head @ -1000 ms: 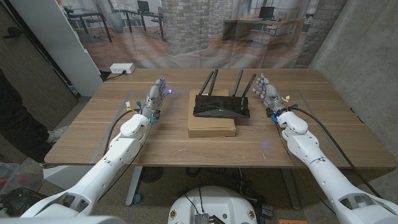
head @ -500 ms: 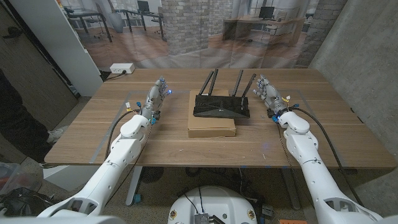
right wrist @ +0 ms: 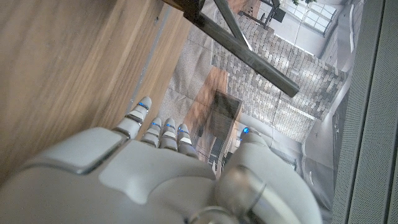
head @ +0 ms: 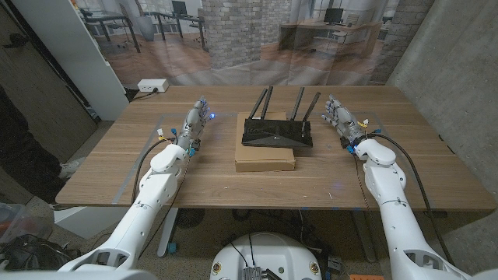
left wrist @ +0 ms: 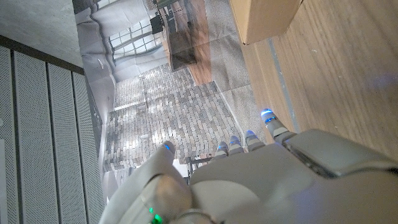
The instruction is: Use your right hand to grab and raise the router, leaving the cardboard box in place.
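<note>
We judge nothing done yet: our right hand [head: 342, 123] waits open and empty beside the black router [head: 277, 132] (untouched atop its cardboard box [head: 265, 159]), so reach, grasp and lift all remain.

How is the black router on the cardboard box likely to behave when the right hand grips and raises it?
The router looks like rigid plastic, probably light. Its upright antennas may hinge or flex, so gripping the body seems safer. Lying loose on the cardboard box, it could slide before the right hand closes.

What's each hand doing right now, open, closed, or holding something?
Left hand: open, holding nothing, left of the cardboard box.
Right hand: open, holding nothing, beside the router, not touching it.
</note>
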Controlling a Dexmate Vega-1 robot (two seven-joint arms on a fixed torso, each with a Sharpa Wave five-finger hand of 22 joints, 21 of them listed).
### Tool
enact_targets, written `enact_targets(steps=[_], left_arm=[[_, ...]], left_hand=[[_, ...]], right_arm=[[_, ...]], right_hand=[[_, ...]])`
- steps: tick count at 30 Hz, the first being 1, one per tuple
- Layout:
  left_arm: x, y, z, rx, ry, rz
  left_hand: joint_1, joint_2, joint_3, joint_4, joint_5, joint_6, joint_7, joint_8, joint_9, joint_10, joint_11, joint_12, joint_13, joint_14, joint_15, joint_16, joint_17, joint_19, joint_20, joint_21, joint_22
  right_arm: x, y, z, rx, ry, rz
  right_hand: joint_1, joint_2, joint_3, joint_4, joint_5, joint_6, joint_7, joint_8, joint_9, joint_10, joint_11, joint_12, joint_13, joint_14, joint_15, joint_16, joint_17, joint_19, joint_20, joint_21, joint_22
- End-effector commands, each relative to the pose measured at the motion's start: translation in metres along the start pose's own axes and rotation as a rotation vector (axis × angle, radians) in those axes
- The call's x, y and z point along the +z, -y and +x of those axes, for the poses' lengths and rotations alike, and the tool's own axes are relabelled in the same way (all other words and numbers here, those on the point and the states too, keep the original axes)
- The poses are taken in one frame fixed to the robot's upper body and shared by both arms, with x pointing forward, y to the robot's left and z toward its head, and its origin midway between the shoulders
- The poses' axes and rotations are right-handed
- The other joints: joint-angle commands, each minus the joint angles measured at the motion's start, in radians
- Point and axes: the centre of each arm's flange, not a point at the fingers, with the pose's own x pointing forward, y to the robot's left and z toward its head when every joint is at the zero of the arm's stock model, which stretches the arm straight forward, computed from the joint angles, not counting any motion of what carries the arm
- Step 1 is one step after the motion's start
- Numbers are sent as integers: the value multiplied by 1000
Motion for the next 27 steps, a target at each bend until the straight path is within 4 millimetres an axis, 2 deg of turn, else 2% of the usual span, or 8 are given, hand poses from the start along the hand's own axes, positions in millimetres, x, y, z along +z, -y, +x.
enact_targets(steps=[1, 18, 23, 27], left_arm=[[-5, -2, 1, -6, -13, -3], [-11, -6, 1, -3, -25, -10], [-12, -8, 2, -3, -29, -8], [-13, -10, 3, -2, -31, -7]], left_hand=[[10, -1, -2, -4, 9, -75, 2, 7, 6, -68, 3, 4, 3, -86, 0, 1, 3, -93, 7, -1, 2], [11, -1, -5, -6, 11, -74, 7, 7, 6, -68, 5, 3, 3, -86, 3, 1, 4, -90, 11, -8, 3], [11, -1, -5, -7, 11, -75, 8, 7, 6, -70, 7, 2, 3, -87, 4, 0, 4, -89, 11, -11, 3], [11, -1, -6, -7, 11, -75, 9, 7, 6, -71, 7, 2, 3, -87, 4, 0, 4, -89, 10, -12, 3]], right_arm=[[6, 15, -10, 1, -46, -40], [17, 22, -7, 66, -123, 14], [18, 25, -4, 94, -157, 52], [17, 29, -3, 111, -181, 82]], right_hand=[[15, 0, 3, -15, 2, 14, 13, 14, 6, 17, 15, 14, 2, 20, 9, 10, 5, 18, 10, 10, 5], [40, 8, 10, -35, -1, 32, 32, 18, 9, 45, 32, 21, 4, 60, 29, 18, 7, 58, 29, 21, 6], [50, 11, 13, -42, -4, 35, 37, 17, 9, 59, 41, 25, 5, 76, 35, 21, 7, 79, 35, 26, 6], [61, 12, 15, -53, -8, 39, 50, 17, 10, 72, 51, 27, 7, 107, 42, 27, 7, 113, 45, 35, 6]])
